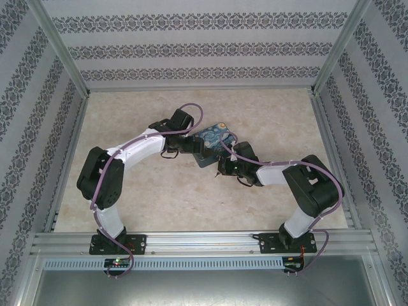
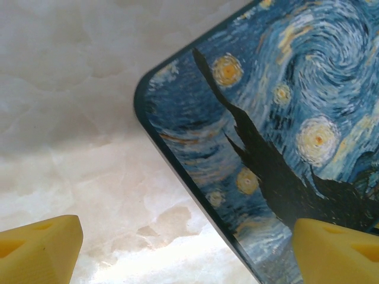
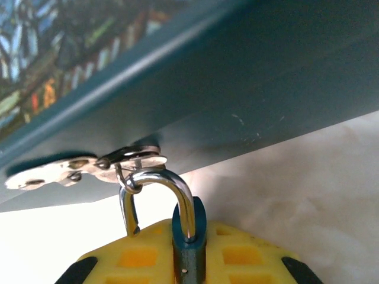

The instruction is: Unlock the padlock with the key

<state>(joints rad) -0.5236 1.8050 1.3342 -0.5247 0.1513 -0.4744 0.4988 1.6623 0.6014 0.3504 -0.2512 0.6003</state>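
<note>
Padlock [image 3: 190,236] hangs by its silver loop [image 3: 177,186] from the metal latch [image 3: 83,168] on the side of the blue box [image 3: 266,89]. The right gripper [image 3: 189,267] is clenched on the lock's blue body, with a yellow pad pressed to either side. The left gripper [image 2: 189,254] is released. Its fingers [image 2: 41,245] are spread wide, one over the bare desk [image 2: 77,89] and the other over a corner of the box's painted lid, with nothing between them.

Trouble could come several ways. The lower end of the lock sits down between the pads, so the key may find no way in unless the lock is turned or regripped. Nothing pins the box, so any pull on the hooked lock would likely drag or tip it. So small and smooth a body could also twist out of the pads. The key looks to be at the lock already, and its thin end is hard to pinch cleanly. A second silver piece [image 3: 129,213] hangs just left of the loop. Whether it is the loop's other leg or part of the latch cannot be told.

From above, both arms crowd over the box at mid-desk, wrists close together and purple cables [image 1: 191,111] looping between them, so they could knock together or snag. The box wall overhangs the lock and narrows the approach.
</note>
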